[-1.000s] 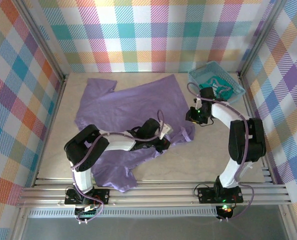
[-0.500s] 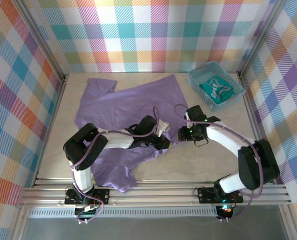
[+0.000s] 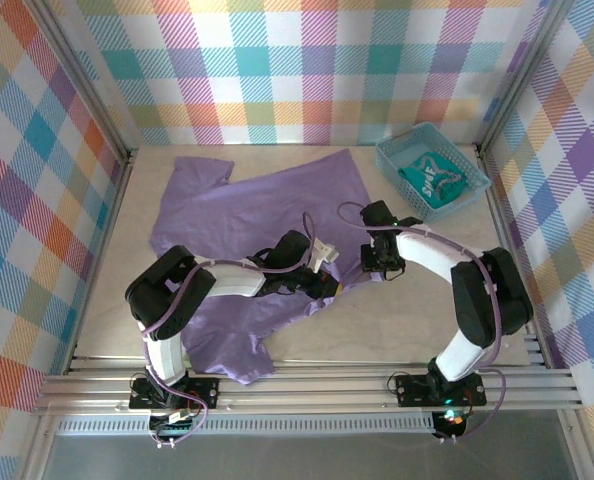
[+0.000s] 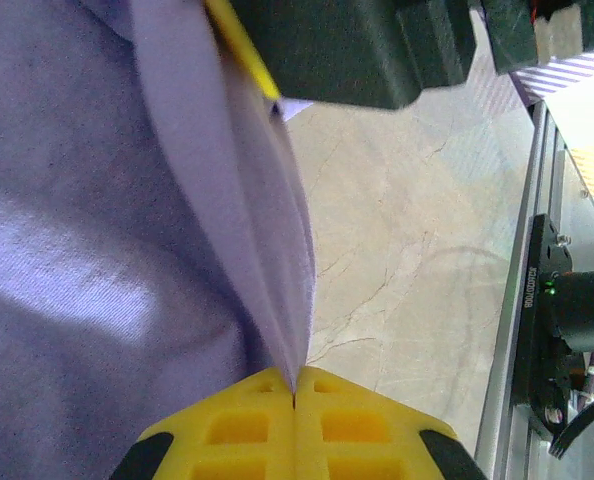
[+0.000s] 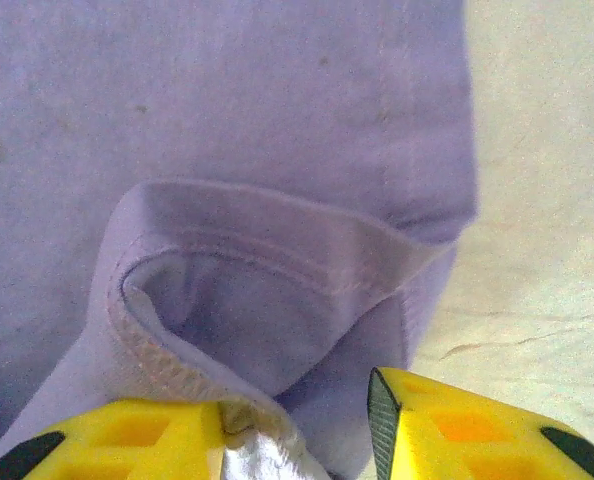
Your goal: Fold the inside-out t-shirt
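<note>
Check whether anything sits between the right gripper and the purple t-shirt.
Nothing visible does. The right gripper hangs directly over the t-shirt. Its fingers are parted, with a folded hem edge lying between them and the table showing beside it.

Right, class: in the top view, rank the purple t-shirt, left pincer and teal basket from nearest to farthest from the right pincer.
1. t-shirt, directly under the right pincer.
2. left pincer, just to its left.
3. teal basket, back right corner.

Curled t-shirt [image 5: 237, 110] hem, end effector [image 5: 299, 425] parted around it, bare table [image 5: 542, 200]
</note>
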You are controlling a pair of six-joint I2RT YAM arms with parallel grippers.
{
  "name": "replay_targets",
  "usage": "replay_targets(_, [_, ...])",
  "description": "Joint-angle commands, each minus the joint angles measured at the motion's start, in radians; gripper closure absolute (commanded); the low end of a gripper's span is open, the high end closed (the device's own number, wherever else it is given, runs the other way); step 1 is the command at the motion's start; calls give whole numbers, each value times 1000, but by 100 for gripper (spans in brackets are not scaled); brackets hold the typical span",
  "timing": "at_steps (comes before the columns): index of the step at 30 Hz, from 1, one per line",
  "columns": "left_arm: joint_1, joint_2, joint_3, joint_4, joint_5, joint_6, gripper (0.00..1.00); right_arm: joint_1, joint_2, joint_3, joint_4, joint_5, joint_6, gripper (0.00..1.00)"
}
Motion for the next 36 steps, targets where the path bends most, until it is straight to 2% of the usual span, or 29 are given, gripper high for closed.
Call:
replay_targets(1, [13,10,-16,18,26,-7,100,-14,6,41,-63,121,-42,63])
replay_targets(8, [14,16,-13,14,27,-4,100,-16,1,42,-96,143,-49,74])
replay_targets(13, [15,25,-3,6,31,-5,100,-16,-7,18,-50,-7,-46,77])
replay_targets(16, [15,26,-2,3,31,-5,100,-26,11,9,-31,-48,-46,77])
replay_targets(26, [15,25,-1,-6,24,-1,100,-63,-15,0,-22,-126,-75,98])
replay_targets(30, [15,21,0,-12,9,-4,100,-106,-95,-31,-22,-261,-92,100])
replay_targets(36, [31,33,5,-1,9,-32,100,-198,-247,-69,-43,-622,-107,100])
